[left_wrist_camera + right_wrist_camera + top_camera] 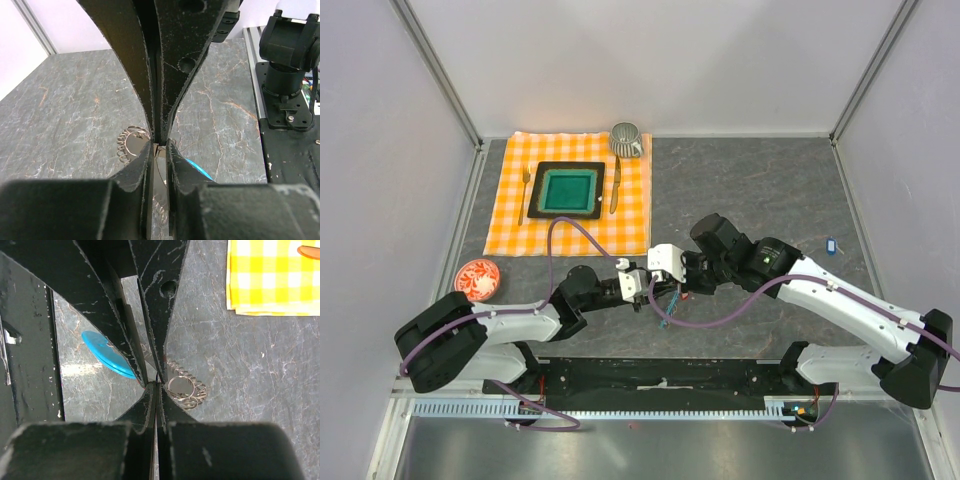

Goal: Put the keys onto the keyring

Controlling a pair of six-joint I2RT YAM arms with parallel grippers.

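Observation:
Both grippers meet tip to tip above the grey stone table. The keyring (665, 314) hangs under them, its wire coil (129, 145) (186, 389) and light-blue strip (197, 170) (105, 352) showing beside the fingers. My right gripper (674, 287) (159, 385) is shut, pinching a thin dark wire of the keyring at its tips. My left gripper (656, 290) (159, 148) has its jaws a narrow slit apart, with thin metal in the slit; whether they pinch it is unclear. A key with a dark blue tag (831, 243) lies on the table far right. No red-tagged key shows clearly.
An orange check cloth (515, 225) lies at the back left with a dark square plate (545, 170), a fork (526, 190), a knife (614, 186) and a ribbed cup (626, 138). A red-patterned saucer (477, 278) sits by the left arm. White walls enclose the table.

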